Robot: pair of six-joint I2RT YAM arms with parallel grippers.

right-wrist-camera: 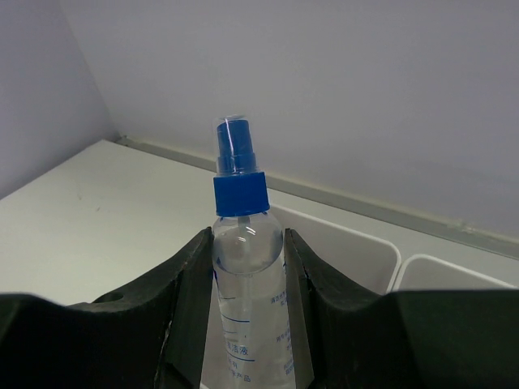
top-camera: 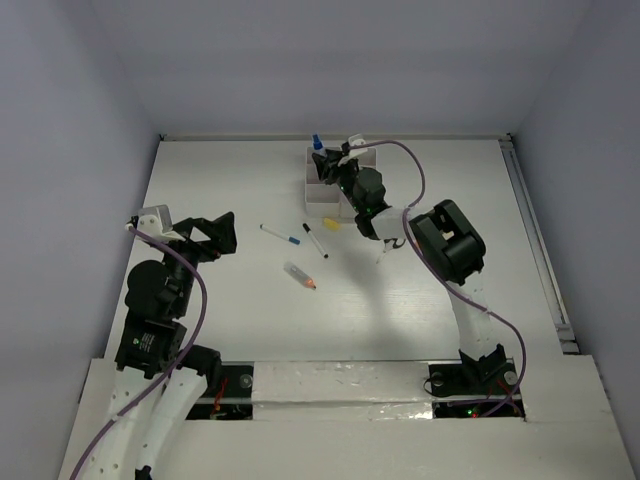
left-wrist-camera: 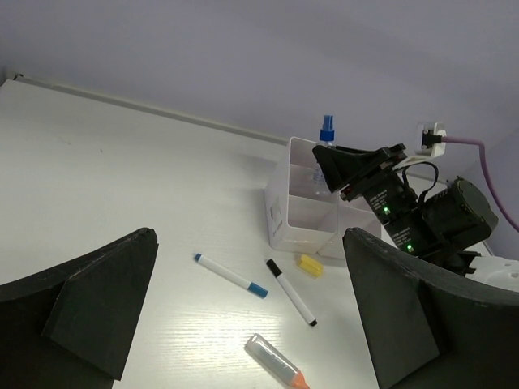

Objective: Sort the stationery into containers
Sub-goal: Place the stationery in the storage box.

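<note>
My right gripper (top-camera: pixel 326 160) is shut on a clear spray bottle with a blue cap (top-camera: pixel 317 145). It holds the bottle upright over the far left compartment of the white organiser tray (top-camera: pixel 318 192). In the right wrist view the fingers (right-wrist-camera: pixel 190 275) press both sides of the bottle (right-wrist-camera: pixel 247 267), with the tray rim (right-wrist-camera: pixel 345 227) behind it. A blue-capped pen (top-camera: pixel 280 236), a black-capped pen (top-camera: pixel 315 241), a yellow eraser (top-camera: pixel 331 224) and an orange-tipped tube (top-camera: pixel 300 275) lie on the table in front of the tray. My left gripper (top-camera: pixel 222 235) is open and empty, left of the pens.
The left wrist view shows the blue-capped pen (left-wrist-camera: pixel 231 276), black-capped pen (left-wrist-camera: pixel 292 293), eraser (left-wrist-camera: pixel 310 265) and tube (left-wrist-camera: pixel 276 361) between my open fingers (left-wrist-camera: pixel 105 308). The tray (left-wrist-camera: pixel 280 215) and right arm (left-wrist-camera: pixel 438 215) are beyond. Walls close the table's back and sides.
</note>
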